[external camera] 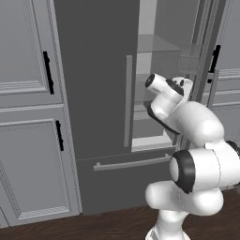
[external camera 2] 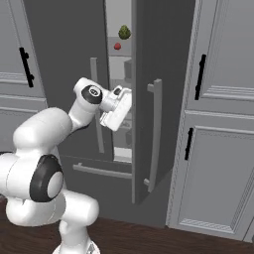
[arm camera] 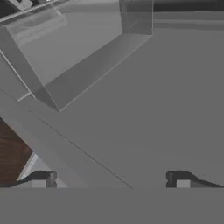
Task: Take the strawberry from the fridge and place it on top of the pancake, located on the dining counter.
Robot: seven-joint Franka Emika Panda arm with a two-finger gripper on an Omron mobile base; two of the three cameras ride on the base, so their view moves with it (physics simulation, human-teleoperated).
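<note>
strawberry (external camera 2: 117, 46) tiny on an upper fridge (external camera 2: 74, 44) shelf beside a bumpy green fruit (external camera 2: 124, 32), half-hidden by the door, jaws wide open and empty by the gap, grey cabinets (external camera 2: 218, 124), dark wood floor (external camera 2: 149, 240)

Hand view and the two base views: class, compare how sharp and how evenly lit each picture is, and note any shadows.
Hand view: soft and blurry, flat grey fridge surfaces, the open tool tips fuzzy. Right base view: crisper; the strawberry stands out red against the pale interior, no hard shadows. Left base view: even, dull light, with gentle shading on the arm.
</note>
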